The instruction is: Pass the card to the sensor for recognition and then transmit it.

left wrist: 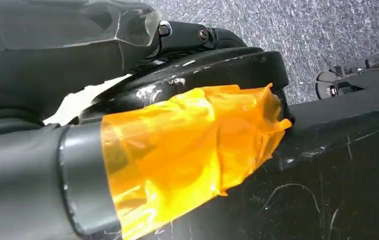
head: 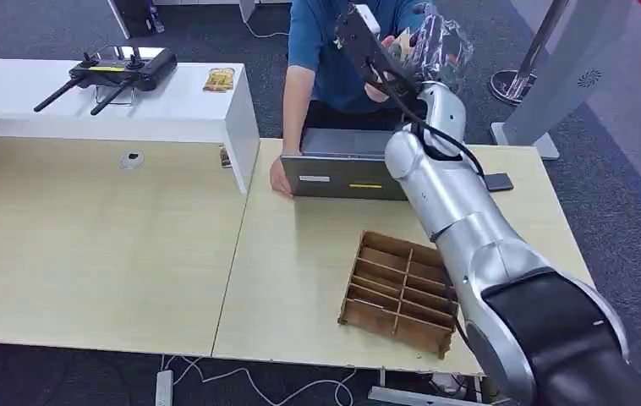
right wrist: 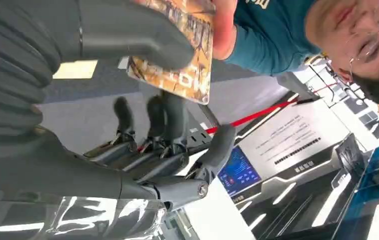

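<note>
While our right hand (right wrist: 142, 100) pinches the orange picture card (right wrist: 182, 45) up high and the person's hand (right wrist: 225, 27) grips it too, we should let go slowly.

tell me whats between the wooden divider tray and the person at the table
The head view shows a grey laptop between the wooden divider tray and the person, with bare tabletop between tray and laptop.

Head view high, looking down over table (head: 131, 245); right wrist view close behind hand (right wrist: 142, 125), both catching person (head: 334, 59).
</note>
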Controlling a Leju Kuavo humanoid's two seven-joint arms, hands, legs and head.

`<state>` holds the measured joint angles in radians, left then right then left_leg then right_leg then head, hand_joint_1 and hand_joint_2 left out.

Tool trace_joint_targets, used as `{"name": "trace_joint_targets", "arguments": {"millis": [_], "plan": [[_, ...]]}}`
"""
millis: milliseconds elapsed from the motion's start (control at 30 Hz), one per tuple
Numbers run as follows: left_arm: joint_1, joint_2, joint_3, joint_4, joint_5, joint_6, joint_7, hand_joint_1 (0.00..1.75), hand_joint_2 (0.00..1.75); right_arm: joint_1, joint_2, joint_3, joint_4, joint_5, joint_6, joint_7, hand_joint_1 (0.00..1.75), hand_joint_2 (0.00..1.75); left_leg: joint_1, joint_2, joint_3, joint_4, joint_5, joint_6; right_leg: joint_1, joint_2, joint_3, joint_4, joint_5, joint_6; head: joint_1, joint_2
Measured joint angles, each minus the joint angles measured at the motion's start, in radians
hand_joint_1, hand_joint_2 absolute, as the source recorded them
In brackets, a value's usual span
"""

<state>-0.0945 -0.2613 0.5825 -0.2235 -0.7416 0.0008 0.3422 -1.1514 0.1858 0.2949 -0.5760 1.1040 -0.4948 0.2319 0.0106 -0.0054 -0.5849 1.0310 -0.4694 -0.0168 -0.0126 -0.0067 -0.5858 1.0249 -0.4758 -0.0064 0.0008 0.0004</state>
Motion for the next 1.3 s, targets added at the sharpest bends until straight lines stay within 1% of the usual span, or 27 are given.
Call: {"name": "trace_joint_targets", "arguments": {"millis": [267,500,733,833,867,933,967,1000,1033,1133,1200,1233,1300], "plan": [[0.0,0.0,0.0,0.0,0.003,0.0,0.0,0.0,0.0,0.006,0.01,0.0,-0.031,0.005,0.003,-0.029,0.0,1.75,0.0,0.0,0.0,0.0,0.0,0.0,0.0,0.0,0.0,0.0,0.0,0.0,0.0,0.0],[0.0,0.001,0.0,0.0,0.008,0.001,0.0,0.0,0.0,0.038,0.012,-0.006,-0.096,-0.019,-0.007,-0.074,0.0,1.75,0.0,0.0,0.0,0.0,0.0,0.0,0.0,0.0,0.0,0.0,0.0,0.0,0.0,0.0],[0.001,0.003,0.0,0.0,0.015,0.002,-0.003,0.0,0.0,0.098,0.012,-0.017,-0.191,-0.082,-0.021,-0.128,0.0,1.75,0.0,0.0,0.0,0.0,0.0,0.0,0.0,0.0,0.0,0.0,0.0,0.0,0.0,0.0],[0.003,0.003,0.0,0.0,0.021,0.003,-0.011,0.0,0.0,0.129,0.012,-0.021,-0.243,-0.136,-0.024,-0.164,0.0,1.75,0.0,0.0,0.0,0.0,0.0,0.0,0.0,0.0,0.0,0.0,0.0,0.0,0.0,0.0],[0.004,0.004,0.0,0.0,0.023,0.004,-0.014,0.0,0.0,0.142,0.012,-0.024,-0.262,-0.168,-0.016,-0.178,0.0,1.75,0.0,0.0,0.0,0.0,0.0,0.0,0.0,0.0,0.0,0.0,0.0,0.0,0.0,0.0],[0.005,0.005,0.0,0.0,0.027,0.006,-0.021,0.0,0.0,0.171,0.012,-0.033,-0.304,-0.298,0.037,-0.214,0.0,1.75,0.0,0.0,0.0,0.0,0.0,0.0,0.0,0.0,0.0,0.0,0.0,0.0,0.0,0.0],[0.006,0.006,0.001,0.0,0.033,0.009,-0.023,0.0,0.0,0.188,0.012,-0.041,-0.325,-0.383,0.07,-0.238,0.0,1.75,0.0,0.0,0.0,0.0,0.0,0.0,0.0,0.0,0.0,0.0,0.0,0.0,0.0,0.0],[0.007,0.006,0.001,0.0,0.039,0.012,-0.024,0.0,0.0,0.205,0.013,-0.051,-0.348,-0.5,0.113,-0.264,0.0,1.75,0.0,0.0,0.0,0.0,0.0,0.0,0.0,0.0,0.0,0.0,0.0,0.0,0.0,0.0],[0.007,0.006,0.002,0.0,0.042,0.015,-0.027,0.0,0.0,0.221,0.012,-0.059,-0.366,-0.592,0.14,-0.283,0.0,1.75,0.0,0.0,0.0,0.0,0.0,0.0,0.0,0.0,0.0,0.0,0.0,0.0,0.0,0.0],[0.009,0.008,0.008,0.0,0.054,0.024,-0.033,0.0,0.0,0.267,0.01,-0.077,-0.414,-0.801,0.192,-0.323,0.0,1.75,0.0,0.0,0.0,0.0,0.0,0.0,0.0,0.0,0.0,0.0,0.0,0.0,0.0,0.0],[0.012,0.008,0.012,0.0,0.064,0.031,-0.043,0.0,0.0,0.304,0.001,-0.085,-0.447,-0.919,0.227,-0.346,0.0,1.75,0.0,0.0,0.0,0.0,0.0,0.0,0.0,0.0,0.0,0.0,0.0,0.0,0.0,0.0],[0.014,0.008,0.013,0.0,0.066,0.033,-0.047,0.0,0.0,0.325,-0.006,-0.09,-0.465,-0.973,0.243,-0.358,0.0,1.75,0.0,0.0,0.0,0.0,0.0,0.0,0.0,0.0,0.0,0.0,0.0,0.0,0.0,0.0],[0.018,0.007,0.024,0.0,0.077,0.04,-0.059,0.0,0.0,0.372,-0.025,-0.091,-0.503,-1.032,0.241,-0.383,0.0,1.75,0.0,0.0,0.0,0.0,0.0,0.0,0.0,0.0,0.0,-0.001,0.0,0.0,0.001,0.0]]}}
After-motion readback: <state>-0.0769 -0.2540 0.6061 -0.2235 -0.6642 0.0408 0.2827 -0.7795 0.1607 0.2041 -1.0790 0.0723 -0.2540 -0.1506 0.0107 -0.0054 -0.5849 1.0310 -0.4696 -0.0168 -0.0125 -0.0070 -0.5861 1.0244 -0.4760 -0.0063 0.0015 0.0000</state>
